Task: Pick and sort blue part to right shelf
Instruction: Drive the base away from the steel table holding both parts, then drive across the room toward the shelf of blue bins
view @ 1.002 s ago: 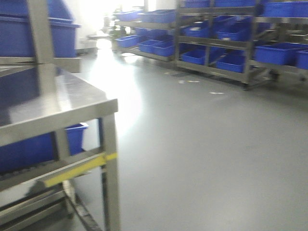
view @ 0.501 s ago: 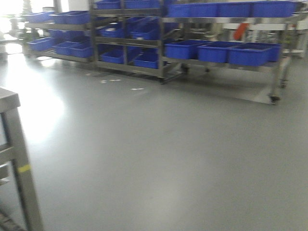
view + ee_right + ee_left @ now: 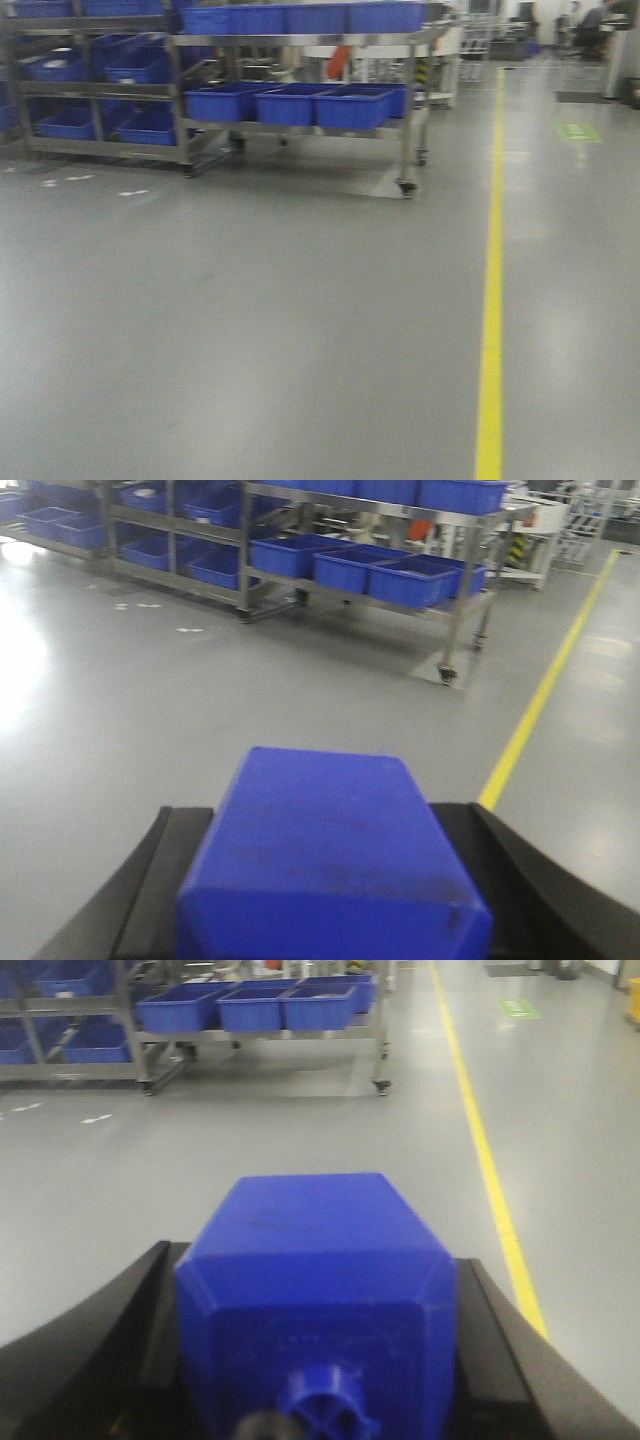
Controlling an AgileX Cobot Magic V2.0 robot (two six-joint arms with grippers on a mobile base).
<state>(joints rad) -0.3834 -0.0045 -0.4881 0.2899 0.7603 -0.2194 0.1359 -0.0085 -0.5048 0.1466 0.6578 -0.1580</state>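
Observation:
In the left wrist view my left gripper (image 3: 315,1290) is shut on a matte-blue part (image 3: 318,1250). The part's sloped shoulders and short cap (image 3: 325,1415) face the camera, and black fingers (image 3: 500,1330) press both its sides. In the right wrist view my right gripper (image 3: 325,850) is shut on a second blue part (image 3: 325,830), seen flat end first, between black fingers (image 3: 150,870). Both parts are held above grey floor. Neither gripper shows in the front view. Steel racks (image 3: 405,110) with large blue bins (image 3: 350,105) stand far ahead across the floor.
Open grey floor lies ahead. A yellow floor line (image 3: 490,300) runs away on the right. A wheeled steel rack with blue bins (image 3: 290,105) stands at the back left, with more racks (image 3: 90,90) beyond it. White scraps (image 3: 130,192) lie on the floor.
The front view has swung to the right. The steel table at the left has left the frame, the racks have slid leftward, and the yellow floor line has come into view.

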